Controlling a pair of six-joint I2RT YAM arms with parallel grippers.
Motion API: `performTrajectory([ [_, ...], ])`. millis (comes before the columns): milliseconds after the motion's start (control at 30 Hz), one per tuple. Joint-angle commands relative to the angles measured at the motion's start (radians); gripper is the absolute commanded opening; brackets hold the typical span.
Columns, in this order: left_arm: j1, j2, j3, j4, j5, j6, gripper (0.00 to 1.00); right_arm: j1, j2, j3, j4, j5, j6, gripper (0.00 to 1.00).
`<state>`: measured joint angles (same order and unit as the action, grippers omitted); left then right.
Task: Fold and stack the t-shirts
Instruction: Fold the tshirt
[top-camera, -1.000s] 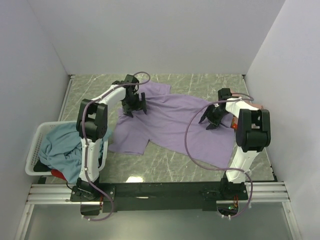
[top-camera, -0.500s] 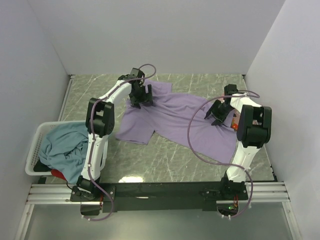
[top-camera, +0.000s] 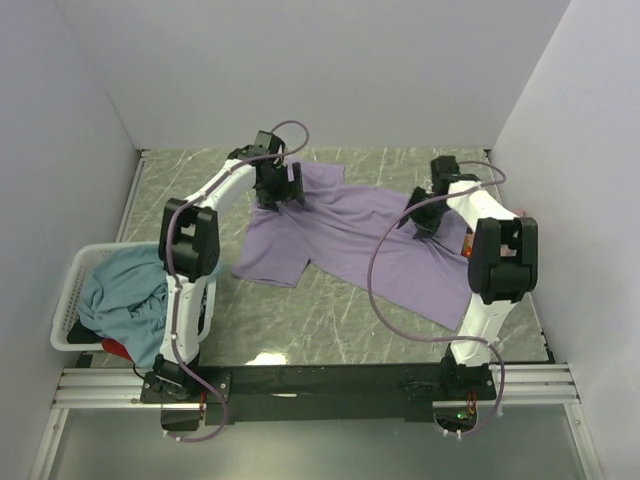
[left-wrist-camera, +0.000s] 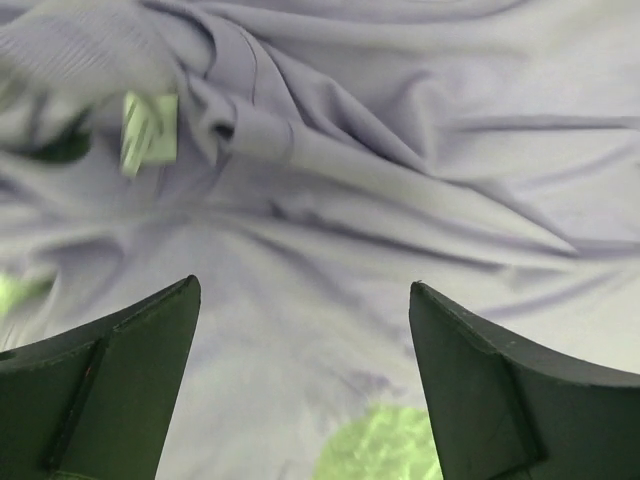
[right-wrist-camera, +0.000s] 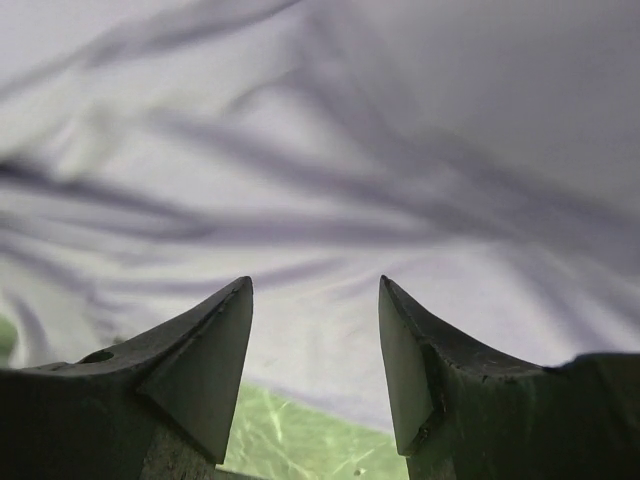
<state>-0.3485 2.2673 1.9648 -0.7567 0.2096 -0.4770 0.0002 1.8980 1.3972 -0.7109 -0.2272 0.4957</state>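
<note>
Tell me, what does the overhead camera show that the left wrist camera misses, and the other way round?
Only the overhead view shows the wider scene: the right tool and a white basket at the left holding a teal shirt and a bit of red cloth. Only the left wrist view shows a small pale label by the collar and the fine creases up close. Both show the lavender shirt and the left tool, open over it.

T-shirt (top-camera: 360, 235) lies on table (top-camera: 330, 310), basket (top-camera: 70, 290) at left.
</note>
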Motion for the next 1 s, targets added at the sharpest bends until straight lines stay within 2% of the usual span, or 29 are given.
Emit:
performTrajectory([
  [0, -0.003, -0.161, -0.049, 0.026, -0.036, -0.034, 0.91, 0.096, -0.057, 0.017, 0.000, -0.001, -0.010, 0.60],
  [133, -0.001, -0.255, -0.260, 0.112, -0.029, -0.080, 0.91, 0.175, -0.036, -0.017, 0.027, -0.064, 0.009, 0.60],
  [233, 0.002, -0.278, -0.337, 0.132, -0.007, -0.100, 0.91, 0.219, -0.016, -0.044, 0.044, -0.087, 0.014, 0.60],
  [567, 0.019, -0.247, -0.445, 0.109, -0.075, -0.120, 0.91, 0.239, 0.003, -0.124, 0.059, -0.072, 0.001, 0.60],
  [967, 0.048, -0.281, -0.518, 0.108, -0.153, -0.095, 0.92, 0.238, 0.035, -0.162, 0.057, -0.011, -0.011, 0.60],
])
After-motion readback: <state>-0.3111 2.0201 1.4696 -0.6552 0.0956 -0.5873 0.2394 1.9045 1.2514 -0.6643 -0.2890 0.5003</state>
